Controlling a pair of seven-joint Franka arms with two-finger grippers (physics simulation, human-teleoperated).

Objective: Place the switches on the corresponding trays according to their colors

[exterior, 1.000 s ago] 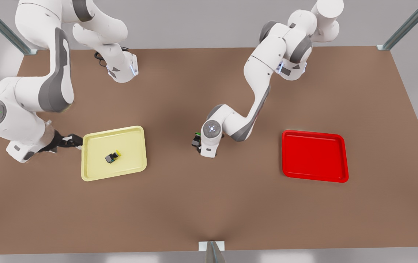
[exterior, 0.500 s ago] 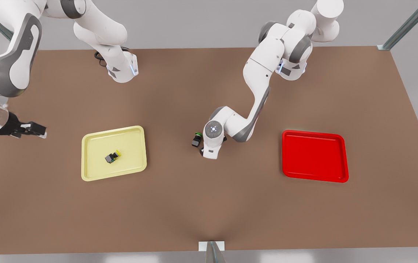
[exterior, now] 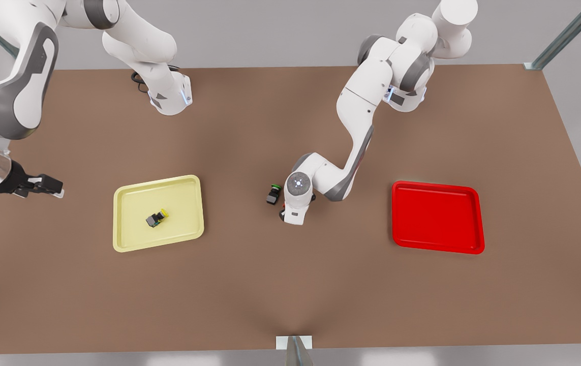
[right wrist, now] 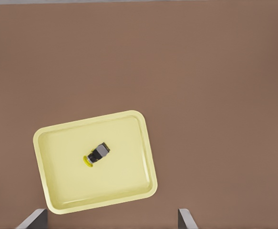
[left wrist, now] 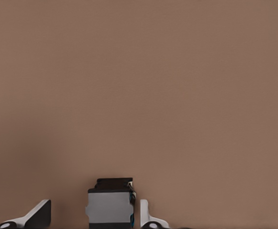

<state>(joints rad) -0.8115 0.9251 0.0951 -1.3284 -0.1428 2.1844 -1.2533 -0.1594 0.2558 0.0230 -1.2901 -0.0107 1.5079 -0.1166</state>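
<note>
Switch (left wrist: 109,206) sits on the table (left wrist: 177,95) between the left gripper's (left wrist: 93,218) spread fingers, not yet gripped (cap hidden, likely red). Centre it, then close squarely on the body. Right gripper (exterior: 46,185) waits spread wide and empty, apart from the yellow tray (right wrist: 124,157).

My left gripper (left wrist: 95,220) sits low over the table (exterior: 290,284), fingers apart, with one switch (left wrist: 109,206) standing between them, nearer one finger than the other. A second switch (exterior: 273,193) lies on the table just beside this gripper, toward the front view's left. Further that way, well apart, lies the near tray (exterior: 117,218) with a third switch (exterior: 156,218) on its side near its middle. My right gripper (exterior: 60,189) hangs beyond that tray's outer edge, at the front view's left, fingers spread. The far tray (exterior: 437,218) lies well apart from my left gripper, toward the front view's right.
</note>
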